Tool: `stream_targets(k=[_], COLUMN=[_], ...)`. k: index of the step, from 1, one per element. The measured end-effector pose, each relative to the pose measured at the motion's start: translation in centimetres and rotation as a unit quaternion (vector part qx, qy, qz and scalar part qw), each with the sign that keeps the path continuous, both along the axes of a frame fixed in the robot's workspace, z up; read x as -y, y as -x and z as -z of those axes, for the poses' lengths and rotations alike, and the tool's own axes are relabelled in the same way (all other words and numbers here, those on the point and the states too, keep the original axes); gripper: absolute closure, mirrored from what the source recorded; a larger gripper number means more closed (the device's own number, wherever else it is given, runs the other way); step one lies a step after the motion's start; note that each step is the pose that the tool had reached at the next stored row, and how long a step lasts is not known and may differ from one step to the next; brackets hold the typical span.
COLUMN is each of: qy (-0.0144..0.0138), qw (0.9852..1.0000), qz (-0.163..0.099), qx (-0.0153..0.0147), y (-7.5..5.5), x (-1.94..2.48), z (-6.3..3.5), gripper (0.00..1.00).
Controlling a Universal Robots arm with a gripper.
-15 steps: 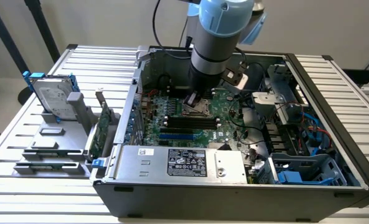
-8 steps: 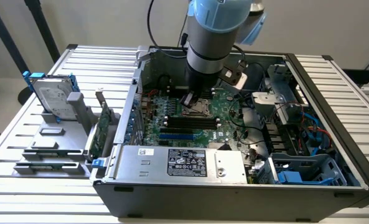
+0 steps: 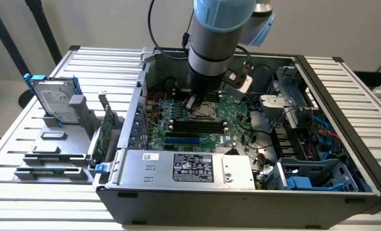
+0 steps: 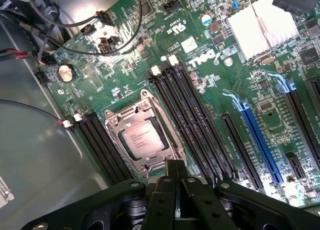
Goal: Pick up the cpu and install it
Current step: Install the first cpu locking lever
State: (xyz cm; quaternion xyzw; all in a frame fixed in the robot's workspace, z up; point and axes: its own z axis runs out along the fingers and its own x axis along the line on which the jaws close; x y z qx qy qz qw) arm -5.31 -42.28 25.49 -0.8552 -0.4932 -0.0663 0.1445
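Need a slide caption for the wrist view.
Shut gripper poised just above the cpu, seated in its socket frame on the motherboard.

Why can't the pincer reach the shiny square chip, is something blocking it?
Nothing visible blocks it. The cpu already sits inside the socket frame on the green motherboard. The shut pincer hangs just beside the frame's edge, with only open air between it and the chip.

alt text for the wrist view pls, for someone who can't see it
The cpu sits in the metal-framed socket on a green motherboard, with the shut gripper just beside the socket, holding nothing. Black memory slots run alongside, and a blue expansion slot and a silver heatsink lie further off.
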Motion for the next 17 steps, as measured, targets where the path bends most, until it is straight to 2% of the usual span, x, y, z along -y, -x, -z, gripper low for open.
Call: stream_targets(k=[5, 9, 17], qy=[0.0005, 0.0031, 0.0031], qw=[1.0, 0.9999, 0.9998], qz=[0.009, 0.016, 0.02], qx=[-0.0001, -0.0001, -0.0001], y=[0.6, 1.2, 2.0], x=[0.01, -0.05, -0.4], z=[0.38, 1.02, 1.88], gripper=[0.89, 0.89, 0.89])
